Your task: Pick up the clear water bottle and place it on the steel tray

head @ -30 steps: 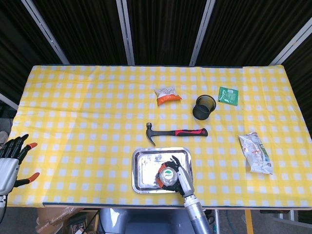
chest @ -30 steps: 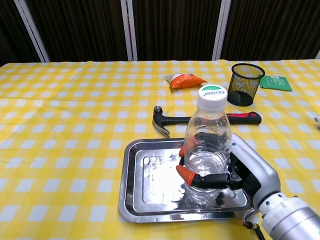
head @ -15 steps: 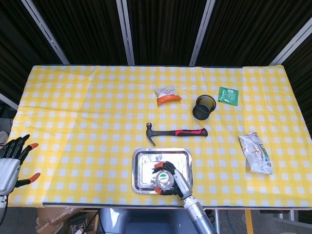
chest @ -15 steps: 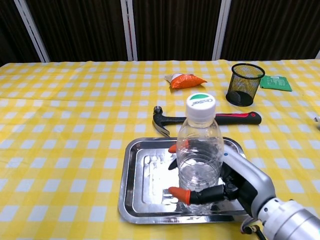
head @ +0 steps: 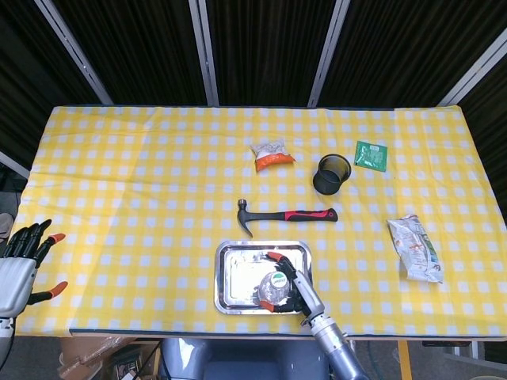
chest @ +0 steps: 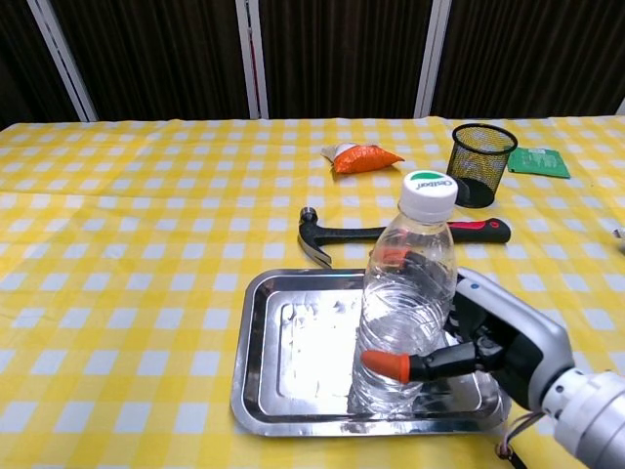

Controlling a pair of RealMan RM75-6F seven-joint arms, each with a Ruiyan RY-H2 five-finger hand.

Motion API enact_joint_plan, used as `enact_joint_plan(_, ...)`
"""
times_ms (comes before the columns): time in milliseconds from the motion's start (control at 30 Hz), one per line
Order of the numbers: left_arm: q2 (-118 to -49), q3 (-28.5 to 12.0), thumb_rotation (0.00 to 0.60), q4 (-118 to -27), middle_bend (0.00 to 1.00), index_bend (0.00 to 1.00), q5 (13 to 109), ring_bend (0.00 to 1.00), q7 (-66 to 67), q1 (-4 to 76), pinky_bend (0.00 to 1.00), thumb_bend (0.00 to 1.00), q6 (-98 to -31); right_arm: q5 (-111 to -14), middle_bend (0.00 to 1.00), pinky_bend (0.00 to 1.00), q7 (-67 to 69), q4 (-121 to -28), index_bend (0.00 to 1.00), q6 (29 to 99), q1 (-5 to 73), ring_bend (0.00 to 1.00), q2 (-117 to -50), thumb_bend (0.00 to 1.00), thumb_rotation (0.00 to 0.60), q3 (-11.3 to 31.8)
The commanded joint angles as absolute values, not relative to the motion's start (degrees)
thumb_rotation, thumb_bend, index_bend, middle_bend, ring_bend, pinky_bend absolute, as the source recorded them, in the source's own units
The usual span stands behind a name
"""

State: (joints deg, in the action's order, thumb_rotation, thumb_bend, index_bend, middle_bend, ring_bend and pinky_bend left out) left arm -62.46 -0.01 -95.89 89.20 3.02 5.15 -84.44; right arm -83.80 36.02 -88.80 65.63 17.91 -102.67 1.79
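— Right robot hand (chest: 479, 337): what is it doing?
— It lets go of the clear water bottle (chest: 402, 308), orange-tipped fingers (chest: 386, 363) opened round the lower body. The bottle leans to the right, its base down inside the steel tray (chest: 283, 391), white cap with green print on top.
— And the left robot hand (head: 20, 265)?
— At the left edge of the tabletop (head: 142, 182), holding nothing, fingers spread.
— Anything else on the yellow checked cloth?
— A hammer (head: 283, 215) with a red and black handle just beyond the tray, a black mesh pen cup (head: 332, 174), an orange snack bag (head: 272, 154), a green packet (head: 370, 155), and a crumpled white wrapper (head: 414, 248) to the right.
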Motion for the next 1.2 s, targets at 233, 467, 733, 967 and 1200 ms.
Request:
enact_joint_plan(233, -62.5, 0.1, 0.600, -96.0, 0.00, 0.19, 89.3, 0.00, 3.2, 5.2, 0.00, 0.18, -84.4, -87.3, 0.14, 0.00, 39.5, -93.1, 0.13, 69.4, 15.7, 0.00, -91.3, 0.25, 0.600, -0.5)
enact_joint_plan(467, -62.5, 0.0, 0.600, -96.1, 0.00, 0.19, 89.1, 0.00, 3.4, 5.0, 0.00, 0.18, -84.6, -93.1, 0.14, 0.00, 44.2, -94.9, 0.14, 74.1, 12.2, 0.00, -80.2, 0.25, 0.600, -7.4)
enact_joint_plan(733, -62.6, 0.1, 0.600, -96.3, 0.00, 0.19, 89.1, 0.00, 4.0, 4.9, 0.00, 0.18, -84.7, -95.7, 0.14, 0.00, 39.3, -94.7, 0.18, 81.5, 10.5, 0.00, -64.5, 0.25, 0.600, -8.6)
enact_joint_plan(967, -62.7, 0.1, 0.600, -96.5, 0.00, 0.19, 89.0, 0.00, 4.6, 4.8, 0.00, 0.18, -84.9, -87.6, 0.14, 0.00, 6.9, -93.8, 0.18, 87.7, 6.6, 0.00, -62.8, 0.25, 0.600, -2.9)
enact_joint_plan(1200, -62.4, -0.4, 0.600, -96.3, 0.00, 0.19, 88.1, 0.00, 3.7, 4.5, 0.00, 0.18, -85.3, -85.2, 0.13, 0.00, -6.8, -80.2, 0.18, 93.2, 4.5, 0.00, -71.0, 0.25, 0.600, 1.2)
